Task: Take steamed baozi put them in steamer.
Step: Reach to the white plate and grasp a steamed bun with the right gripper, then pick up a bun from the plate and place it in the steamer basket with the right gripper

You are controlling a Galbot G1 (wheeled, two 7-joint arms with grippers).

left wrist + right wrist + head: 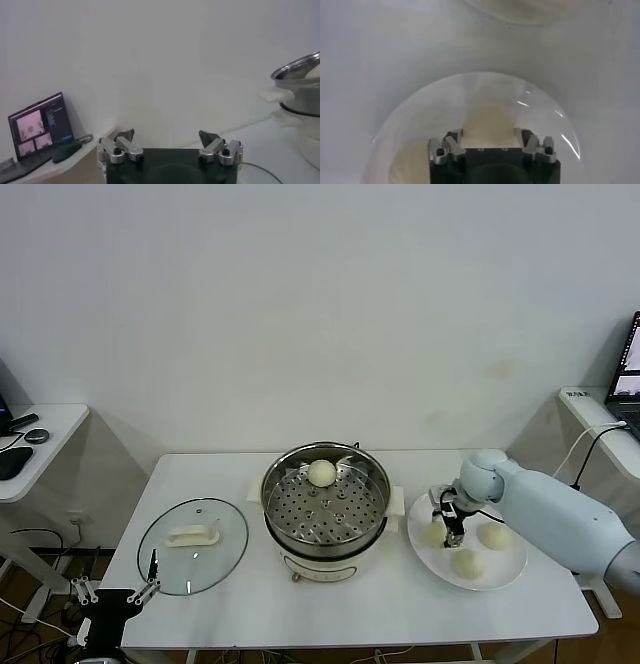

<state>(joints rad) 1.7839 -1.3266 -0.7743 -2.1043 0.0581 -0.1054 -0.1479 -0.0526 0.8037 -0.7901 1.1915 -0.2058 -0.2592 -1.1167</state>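
We find no readable text, label, brand, number or sign in any view. A laptop (pixel 40 125) on a side desk shows a lit screen with pinkish panels and lines of small writing, too small for us to read. Another laptop screen (pixel 628 362) at the edge of the head view shows only bright patches. A small tag (pixel 577 395) on the desk beside it carries dark marks we cannot make out. The steamer (pixel 325 504) bears no marking that we can see.
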